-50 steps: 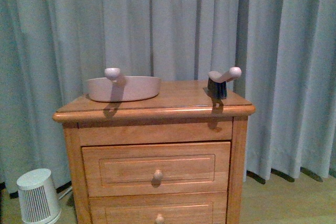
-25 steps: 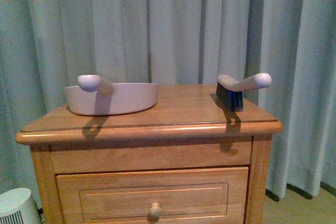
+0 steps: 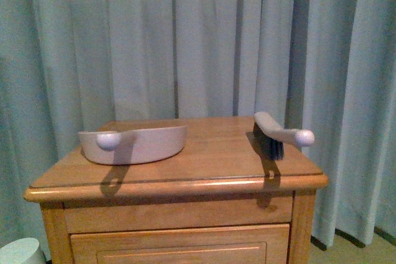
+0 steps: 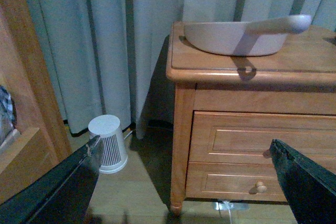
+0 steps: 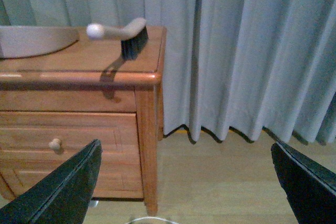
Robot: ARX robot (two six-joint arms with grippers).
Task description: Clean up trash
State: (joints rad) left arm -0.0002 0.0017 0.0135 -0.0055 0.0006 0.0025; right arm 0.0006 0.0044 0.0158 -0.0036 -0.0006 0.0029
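No trash shows in any view. A pale pink dustpan lies on the left of a wooden cabinet's top, its handle pointing toward me. A pink-handled, black-bristled brush stands at the right of the top. Neither arm appears in the front view. In the left wrist view my left gripper is open and empty, low in front of the cabinet's drawers, with the dustpan above it. My right gripper is open and empty over the floor beside the cabinet's right corner, below the brush.
Grey-blue curtains hang behind the cabinet. A small white ribbed appliance stands on the floor left of it. More wooden furniture is close on the left. Bare wooden floor lies to the cabinet's right.
The front view has come closer to the cabinet and risen, so more of its top shows. The dustpan and brush keep their places on it.
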